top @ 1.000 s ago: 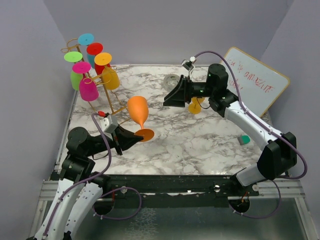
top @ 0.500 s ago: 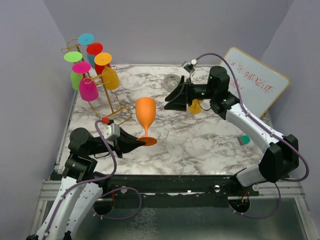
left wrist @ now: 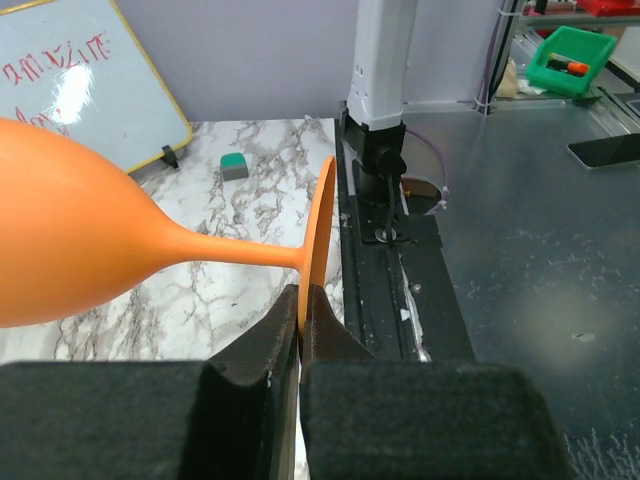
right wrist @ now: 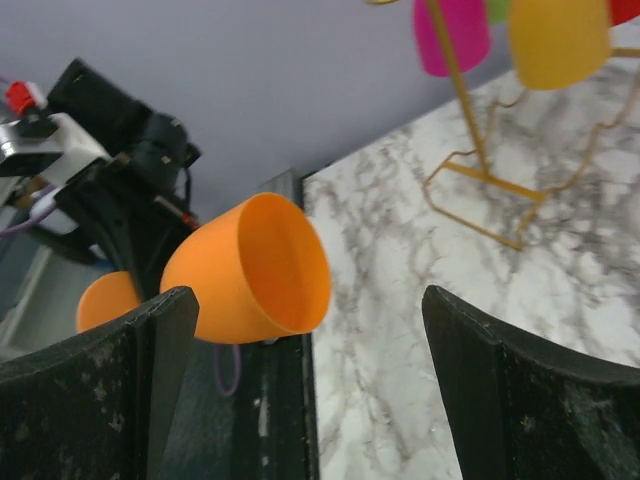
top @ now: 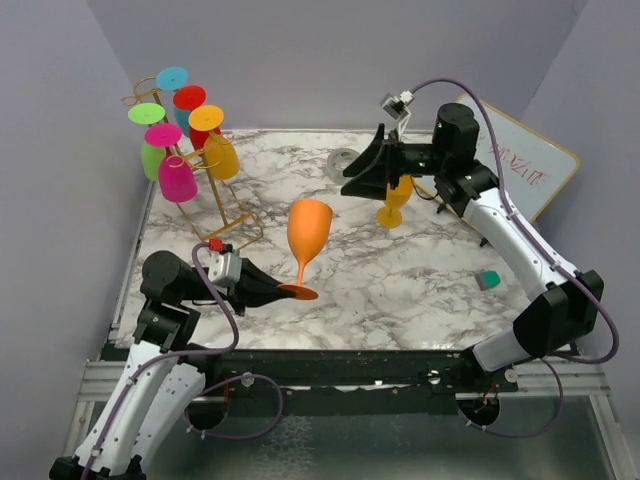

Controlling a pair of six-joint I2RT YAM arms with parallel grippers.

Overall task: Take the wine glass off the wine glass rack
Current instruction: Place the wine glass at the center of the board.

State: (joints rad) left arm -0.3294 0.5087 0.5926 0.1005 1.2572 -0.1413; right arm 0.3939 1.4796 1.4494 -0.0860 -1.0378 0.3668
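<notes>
Pinching only the thin edge of the round foot, the left gripper (left wrist: 299,330) is closed narrow on the orange wine glass (top: 307,235). In the left wrist view its two pads meet on the disc, and the stem and bowl stand out sideways from them. From above, the glass is nearly level, on its side, with the mouth toward the far side. It is over the near-left part of the marble desk (top: 420,290). The foot is in the air, clear of the desk.

The glass is well apart from the wine glass rack (top: 215,205), which stands in the far left corner with several coloured glasses hanging on its arms. So I judge the removal itself is done, and the step in hand is to pass the glass to the right gripper.

To do this well, the left wrist should turn until the bowl is toward the right gripper. Then it should hold still and let go only when the right gripper has the glass. The hold is at the rim of the foot and the bowl is far from it, so a fast move may let the glass swing or slip.

The right gripper (top: 362,170) is wide apart and holds nothing. It hangs over the far middle of the desk and faces the mouth of the orange glass. Just beside it a yellow glass (top: 395,205) stands on the desk.
</notes>
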